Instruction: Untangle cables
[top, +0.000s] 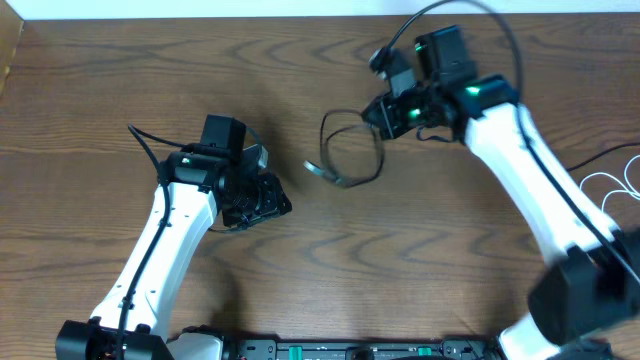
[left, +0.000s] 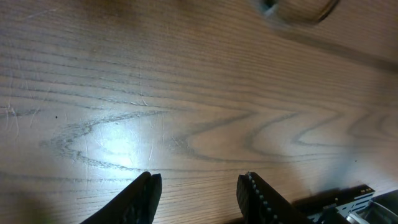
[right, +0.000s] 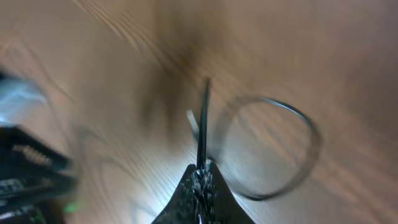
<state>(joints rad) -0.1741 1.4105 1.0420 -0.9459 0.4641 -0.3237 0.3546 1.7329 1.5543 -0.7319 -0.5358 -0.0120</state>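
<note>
- Right gripper: jaws pinched together on the black cable. In the right wrist view the cord runs straight up out of the fingertips toward mid-frame, much blurred.
- Black cable, overhead: one open loop hanging in the air, centre of frame and a little above the middle. Its upper right end leads into the right gripper.
- The plug sits at the loop's lower left, hanging above the wood.
- In the right wrist view the same loop shows as a ring right of centre, hanging clear of the table (outline soft, so I cannot tell whether it crosses itself).
- Left gripper: fingers spread apart, nothing between them, bare wood under the gap. Bright glare patch on the wood at left of centre.
- Left gripper overhead: left of centre, pointing right, well apart from the loop.
- In the left wrist view a dark blurred curve shows at the top right edge, likely part of the black cable.
- White cable: thin loops at the far right edge of the overhead frame, partly behind the right arm and well apart from the black one.
</note>
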